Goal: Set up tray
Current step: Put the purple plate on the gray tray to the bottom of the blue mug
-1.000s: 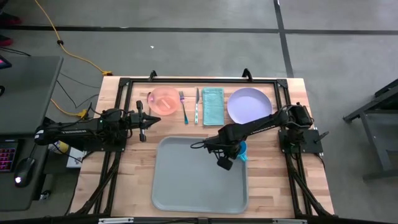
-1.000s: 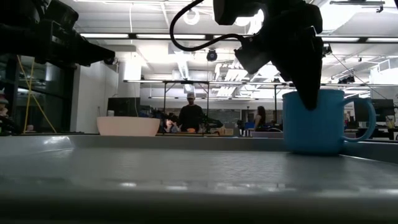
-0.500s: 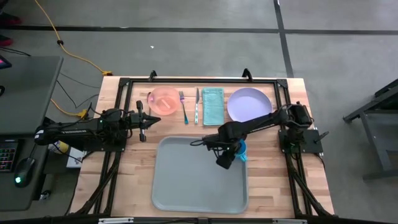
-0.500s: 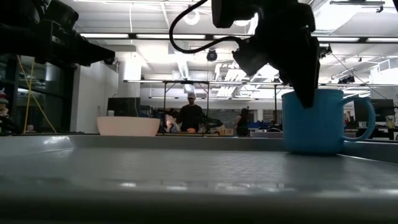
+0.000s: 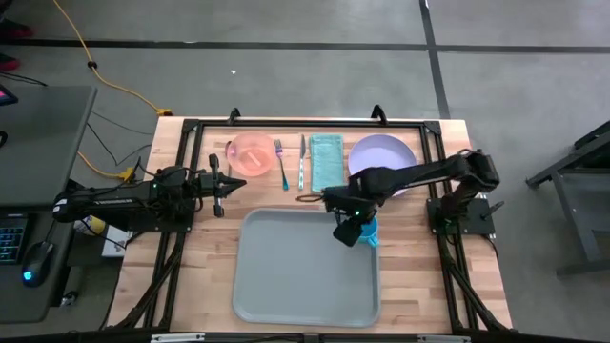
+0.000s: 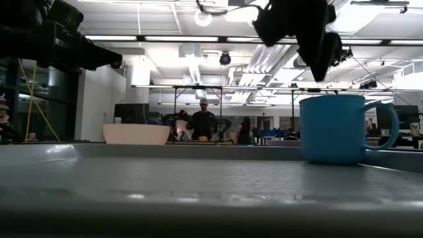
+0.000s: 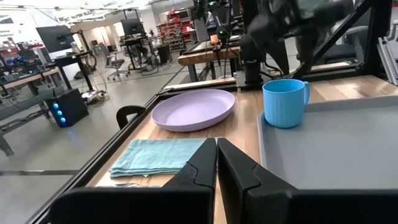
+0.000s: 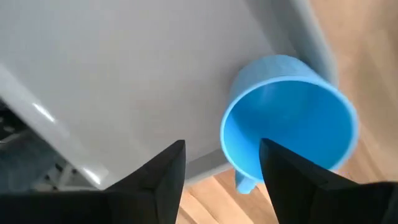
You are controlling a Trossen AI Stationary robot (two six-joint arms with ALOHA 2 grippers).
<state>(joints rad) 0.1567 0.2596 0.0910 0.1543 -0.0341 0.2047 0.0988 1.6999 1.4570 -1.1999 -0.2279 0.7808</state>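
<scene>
The pale grey tray (image 5: 286, 276) lies on the wooden table toward its near edge. A blue mug (image 5: 369, 232) stands upright by its base in the tray's far right corner, also seen as the mug (image 6: 334, 129) and the mug (image 8: 289, 118). My right gripper (image 8: 221, 168) hangs open above the mug, clear of its rim, fingers pointing down; the low view shows this right gripper (image 6: 317, 39) well above the mug. My left gripper (image 5: 221, 184) waits at the table's left, level and shut, with nothing in it (image 7: 216, 158).
Along the far side of the table lie a pink bowl (image 5: 253, 152), a fork (image 5: 281, 164), a knife (image 5: 302, 162), a folded teal napkin (image 5: 326, 160) and a lilac plate (image 5: 381, 159). A black frame (image 5: 305, 123) borders the table. People stand in the room beyond.
My right gripper has opened, let go of the mug's rim and risen straight off it, drifting a little toward the far edge. The mug stays upright in the tray's far right corner.
</scene>
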